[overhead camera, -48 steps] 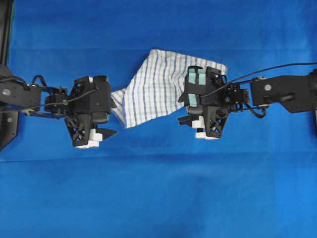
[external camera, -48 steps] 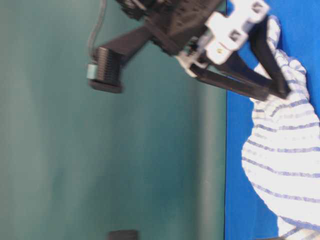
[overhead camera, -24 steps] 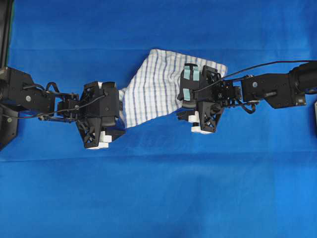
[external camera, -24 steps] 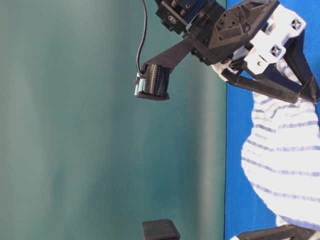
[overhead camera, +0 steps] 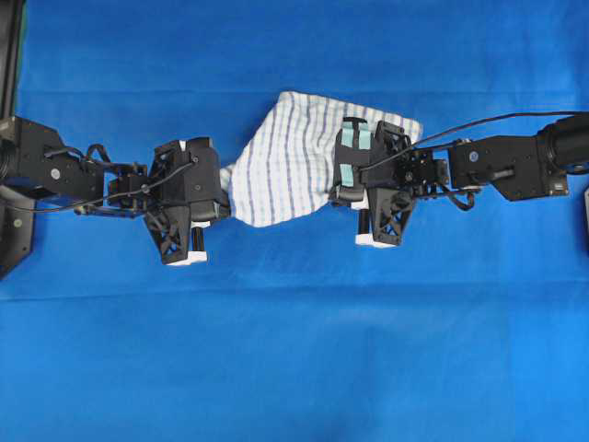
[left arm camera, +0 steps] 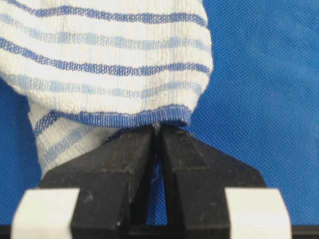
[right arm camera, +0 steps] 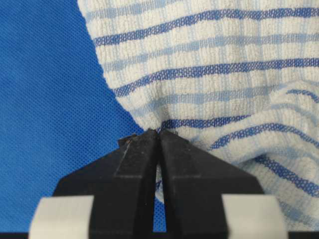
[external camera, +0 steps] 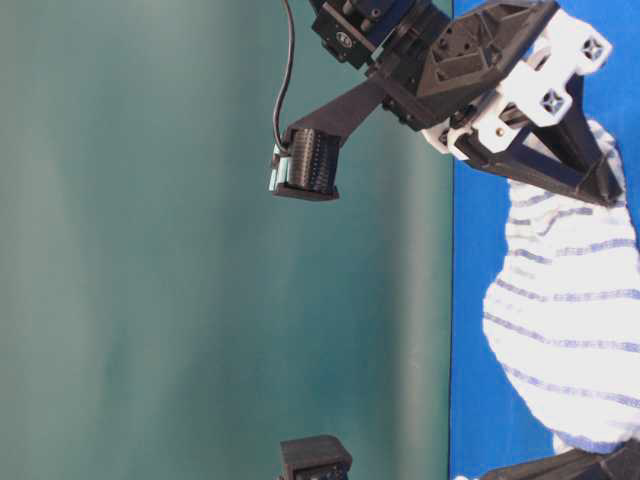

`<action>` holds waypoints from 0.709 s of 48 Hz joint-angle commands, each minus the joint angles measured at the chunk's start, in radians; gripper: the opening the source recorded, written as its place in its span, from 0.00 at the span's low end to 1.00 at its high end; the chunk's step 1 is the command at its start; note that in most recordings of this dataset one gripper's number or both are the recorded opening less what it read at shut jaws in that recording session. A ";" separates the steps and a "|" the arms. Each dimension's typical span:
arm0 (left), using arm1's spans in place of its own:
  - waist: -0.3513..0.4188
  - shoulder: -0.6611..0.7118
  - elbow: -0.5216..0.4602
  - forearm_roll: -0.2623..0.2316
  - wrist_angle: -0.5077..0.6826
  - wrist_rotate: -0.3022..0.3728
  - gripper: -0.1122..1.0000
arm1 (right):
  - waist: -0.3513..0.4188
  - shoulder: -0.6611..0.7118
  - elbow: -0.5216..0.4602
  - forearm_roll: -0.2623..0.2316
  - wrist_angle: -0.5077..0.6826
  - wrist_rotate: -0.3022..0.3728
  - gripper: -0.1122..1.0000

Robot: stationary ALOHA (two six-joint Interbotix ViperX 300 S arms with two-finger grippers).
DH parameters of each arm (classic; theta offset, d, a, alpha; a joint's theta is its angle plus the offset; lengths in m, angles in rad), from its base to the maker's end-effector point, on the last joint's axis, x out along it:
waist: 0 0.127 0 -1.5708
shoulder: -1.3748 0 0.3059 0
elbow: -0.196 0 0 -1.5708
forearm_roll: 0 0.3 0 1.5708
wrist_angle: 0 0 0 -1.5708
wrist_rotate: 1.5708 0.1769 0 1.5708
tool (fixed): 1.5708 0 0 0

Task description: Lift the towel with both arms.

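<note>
From overhead I can't see either pinch: the left gripper (overhead camera: 224,198) and right gripper (overhead camera: 342,189) bodies cover the towel (overhead camera: 285,166) there. My left wrist view cuts the towel off at its top and left edges, the right wrist view at top and right. The table-level view crops both arms.
</note>
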State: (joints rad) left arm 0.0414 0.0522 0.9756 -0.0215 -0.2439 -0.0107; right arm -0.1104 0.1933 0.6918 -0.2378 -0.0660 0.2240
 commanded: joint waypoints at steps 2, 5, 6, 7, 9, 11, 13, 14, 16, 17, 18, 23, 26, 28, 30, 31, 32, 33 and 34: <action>0.020 -0.015 -0.011 -0.003 0.002 -0.003 0.12 | -0.002 -0.020 -0.003 -0.002 0.003 -0.002 0.11; 0.025 -0.021 -0.011 -0.003 0.000 -0.003 0.12 | -0.002 -0.025 0.000 -0.002 0.006 0.000 0.11; 0.025 -0.025 -0.011 -0.003 0.000 -0.003 0.12 | -0.002 -0.026 0.000 -0.002 0.006 0.000 0.11; 0.025 -0.028 -0.011 -0.003 0.002 -0.003 0.12 | -0.002 -0.028 0.000 -0.002 0.008 0.002 0.11; 0.025 -0.035 -0.011 -0.003 0.000 -0.005 0.12 | 0.000 -0.035 0.002 0.000 0.008 0.003 0.11; 0.023 -0.049 -0.011 -0.005 0.002 -0.006 0.12 | 0.000 -0.044 0.002 -0.002 0.008 0.005 0.11; 0.021 -0.064 -0.011 -0.005 0.006 -0.008 0.12 | 0.002 -0.060 0.003 -0.002 0.011 0.005 0.11; 0.020 -0.075 -0.012 -0.005 0.009 -0.008 0.12 | 0.002 -0.067 0.003 -0.002 0.015 0.006 0.11; 0.014 -0.107 -0.015 -0.008 0.021 -0.008 0.12 | 0.003 -0.094 0.003 -0.002 0.029 0.008 0.11; 0.011 -0.123 -0.017 -0.009 0.028 -0.008 0.12 | 0.005 -0.104 0.003 -0.002 0.037 0.008 0.11; 0.008 -0.137 -0.020 -0.009 0.035 -0.008 0.12 | 0.006 -0.117 0.003 0.000 0.044 0.008 0.11; -0.005 -0.215 -0.034 -0.012 0.086 -0.008 0.12 | 0.012 -0.187 -0.002 0.000 0.098 0.006 0.11; -0.011 -0.261 -0.046 -0.012 0.124 -0.008 0.12 | 0.014 -0.236 -0.005 -0.002 0.135 0.006 0.11; -0.012 -0.291 -0.055 -0.012 0.155 -0.008 0.12 | 0.014 -0.273 -0.008 -0.002 0.160 0.005 0.11; -0.012 -0.322 -0.066 -0.012 0.189 -0.008 0.12 | 0.014 -0.307 -0.009 -0.002 0.183 0.003 0.11; -0.012 -0.337 -0.071 -0.012 0.204 -0.008 0.12 | 0.014 -0.324 -0.011 -0.002 0.193 0.002 0.11; -0.012 -0.356 -0.080 -0.014 0.229 -0.008 0.12 | 0.014 -0.344 -0.011 -0.002 0.202 0.002 0.11; -0.012 -0.370 -0.086 -0.012 0.245 -0.008 0.12 | 0.014 -0.360 -0.014 0.000 0.213 0.000 0.11; -0.012 -0.382 -0.094 -0.012 0.261 -0.008 0.12 | 0.014 -0.385 -0.017 -0.002 0.229 0.000 0.11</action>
State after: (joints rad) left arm 0.0322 -0.2638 0.9250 -0.0322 -0.0353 -0.0199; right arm -0.0982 -0.1028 0.7010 -0.2378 0.1289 0.2270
